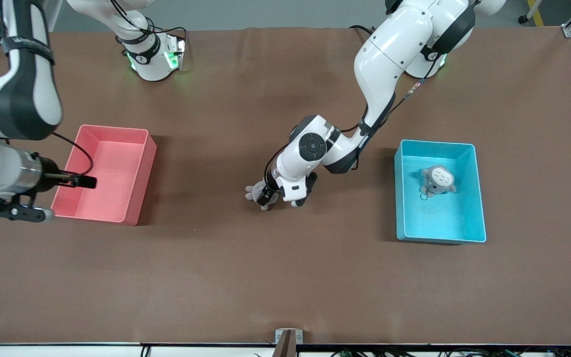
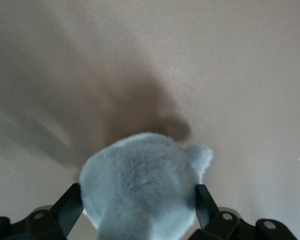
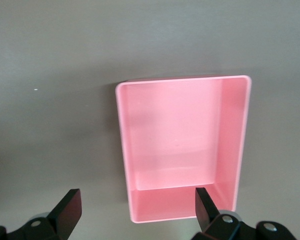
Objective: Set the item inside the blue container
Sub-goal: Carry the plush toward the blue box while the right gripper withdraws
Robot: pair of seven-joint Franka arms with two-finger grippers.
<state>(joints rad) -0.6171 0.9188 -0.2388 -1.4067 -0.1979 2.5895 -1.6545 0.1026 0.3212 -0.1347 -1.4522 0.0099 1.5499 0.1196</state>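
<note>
A grey plush toy (image 1: pixel 252 191) lies on the brown table near its middle. My left gripper (image 1: pixel 267 196) is down over it, open, and the toy (image 2: pixel 140 180) fills the gap between the two black fingers (image 2: pixel 69 206), which stand close against its sides. The blue container (image 1: pixel 479 198) sits toward the left arm's end of the table. Inside it lies a small grey plush animal (image 1: pixel 437 180). My right gripper (image 1: pixel 89 182) hangs open and holding nothing over the pink bin's edge.
The pink bin (image 1: pixel 139 174) stands toward the right arm's end of the table. It shows under my right gripper (image 3: pixel 137 207), and nothing is in the bin (image 3: pixel 180 135). Bare brown table lies between the two bins and nearer to the front camera.
</note>
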